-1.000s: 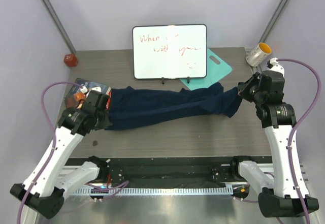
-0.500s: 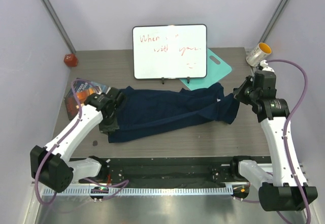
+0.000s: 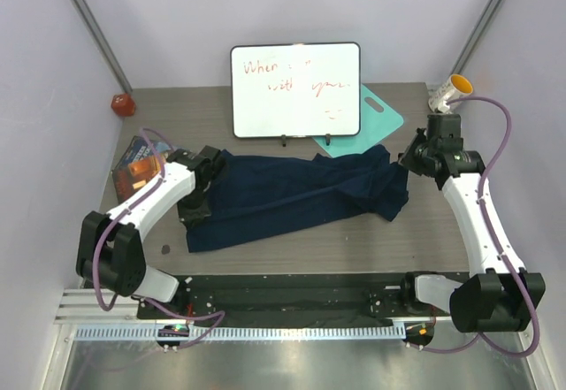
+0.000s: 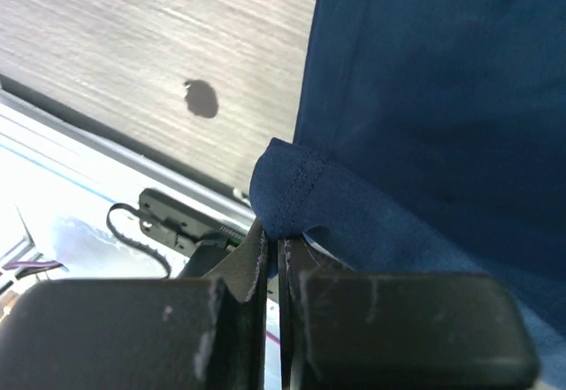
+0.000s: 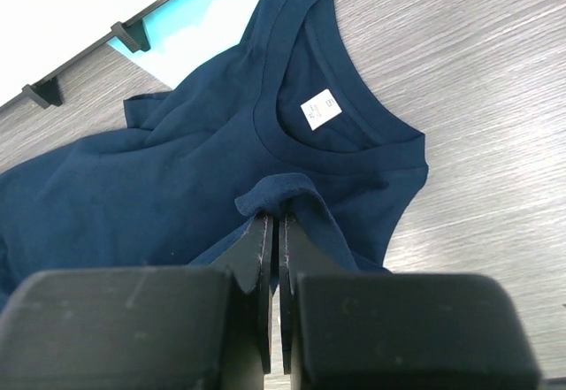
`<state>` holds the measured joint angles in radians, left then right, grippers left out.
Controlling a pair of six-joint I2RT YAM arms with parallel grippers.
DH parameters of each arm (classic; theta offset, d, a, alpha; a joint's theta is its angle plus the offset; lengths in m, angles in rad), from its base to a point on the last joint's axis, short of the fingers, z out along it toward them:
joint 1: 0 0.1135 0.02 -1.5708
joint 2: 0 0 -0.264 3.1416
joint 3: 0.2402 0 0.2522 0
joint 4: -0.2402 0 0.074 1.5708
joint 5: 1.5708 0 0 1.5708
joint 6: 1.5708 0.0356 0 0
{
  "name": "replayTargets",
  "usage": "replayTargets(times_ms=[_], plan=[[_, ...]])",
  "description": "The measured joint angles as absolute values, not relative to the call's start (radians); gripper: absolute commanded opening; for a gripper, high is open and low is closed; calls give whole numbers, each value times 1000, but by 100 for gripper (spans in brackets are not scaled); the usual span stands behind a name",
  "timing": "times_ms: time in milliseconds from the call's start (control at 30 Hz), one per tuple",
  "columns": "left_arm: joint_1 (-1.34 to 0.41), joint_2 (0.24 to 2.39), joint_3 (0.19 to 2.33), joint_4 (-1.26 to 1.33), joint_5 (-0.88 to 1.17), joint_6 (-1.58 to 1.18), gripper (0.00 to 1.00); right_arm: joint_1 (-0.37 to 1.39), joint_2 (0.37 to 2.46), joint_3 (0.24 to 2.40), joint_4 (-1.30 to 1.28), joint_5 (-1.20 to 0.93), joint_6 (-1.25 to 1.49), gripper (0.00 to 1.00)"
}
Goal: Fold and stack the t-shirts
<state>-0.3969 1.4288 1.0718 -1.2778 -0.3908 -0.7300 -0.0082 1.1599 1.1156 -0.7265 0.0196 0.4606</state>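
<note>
- Left fingers: clamped on a hem corner of the soft dark navy-blue fabric t-shirt, probably for folding.
- T-shirt spans the grey wood-grain desk between arms.
- Right fingers: clamped on fabric beside collar, for tension.

Bright even light from above, soft faint shadows, glare on the metal rail, top view sharp, wrist views crisp on the t-shirt, left gripper and right gripper blurred up close
</note>
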Motion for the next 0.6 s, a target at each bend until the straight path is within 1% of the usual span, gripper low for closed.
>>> replayTargets(times_ms=[200, 400, 600], plan=[[-372, 1470, 1053, -1213, -371, -751, 0, 18, 1201, 1119, -703, 28, 476, 1], [-371, 1488, 1053, -1187, -397, -761, 0, 70, 1264, 1152, -682, 51, 477, 1], [-359, 1528, 1097, -1179, -424, -759, 0, 112, 1308, 1168, -665, 69, 477, 1]])
